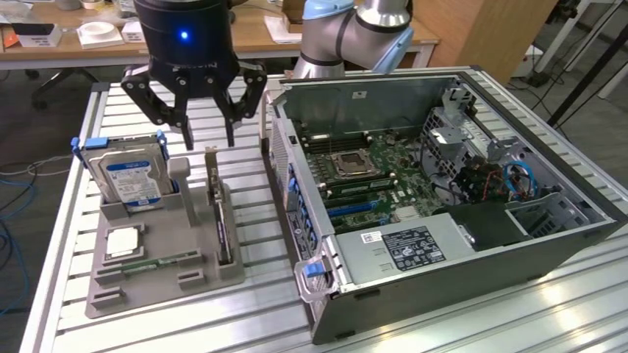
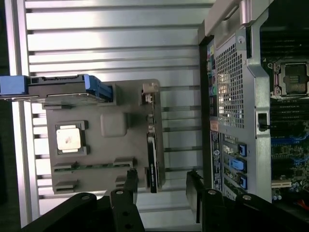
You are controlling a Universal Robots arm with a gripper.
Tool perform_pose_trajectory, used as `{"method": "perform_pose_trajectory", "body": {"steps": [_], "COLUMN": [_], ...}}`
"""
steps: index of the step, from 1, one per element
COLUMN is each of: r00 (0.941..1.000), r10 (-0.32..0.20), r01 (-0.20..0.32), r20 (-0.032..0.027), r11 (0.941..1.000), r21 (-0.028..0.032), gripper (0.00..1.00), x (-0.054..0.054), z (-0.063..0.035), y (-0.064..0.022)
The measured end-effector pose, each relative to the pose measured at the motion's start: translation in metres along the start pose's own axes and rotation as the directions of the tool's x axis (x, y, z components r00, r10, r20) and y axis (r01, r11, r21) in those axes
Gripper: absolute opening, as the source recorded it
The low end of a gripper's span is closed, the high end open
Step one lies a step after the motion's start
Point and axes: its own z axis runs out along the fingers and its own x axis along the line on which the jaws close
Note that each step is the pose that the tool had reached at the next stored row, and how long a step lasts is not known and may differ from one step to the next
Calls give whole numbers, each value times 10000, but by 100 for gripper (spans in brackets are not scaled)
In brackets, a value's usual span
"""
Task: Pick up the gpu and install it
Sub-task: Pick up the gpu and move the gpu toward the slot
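Clearly, in the exterior view the claw (image 1: 208,141) hangs wide open and empty above the table (image 1: 70,243). Its fingertips are just over the far end of the gpu (image 1: 220,213). The gpu stands on edge in a slot of the grey holder (image 1: 147,294), between the hard drive (image 1: 132,176) and the computer case (image 1: 442,220). The card looks very slim from here. A small sideways error on the way down would likely put a fingertip on its top edge, or on the holder's upright post (image 1: 181,179) just beside it, rather than alongside a face.

In the wrist view the gpu is a dark strip lying between the two spread fingers (image 2: 130,186), but closer to one than to the other. Closing from such an offset, I judge, would let the nearer finger push the card first and tilt or jam it in its slot. The other finger sits near the case's perforated wall and could clip it. A grip taken at one end alone may also let the card swing once it is lifted.
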Motion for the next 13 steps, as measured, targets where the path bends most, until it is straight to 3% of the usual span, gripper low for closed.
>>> {"method": "perform_pose_trajectory", "body": {"steps": [13], "r00": [10000], "r10": [-1], "r01": [1], "r20": [0], "r11": [10000], "r21": [0], "gripper": [53], "x": [-2], "z": [-1], "y": [-28]}}
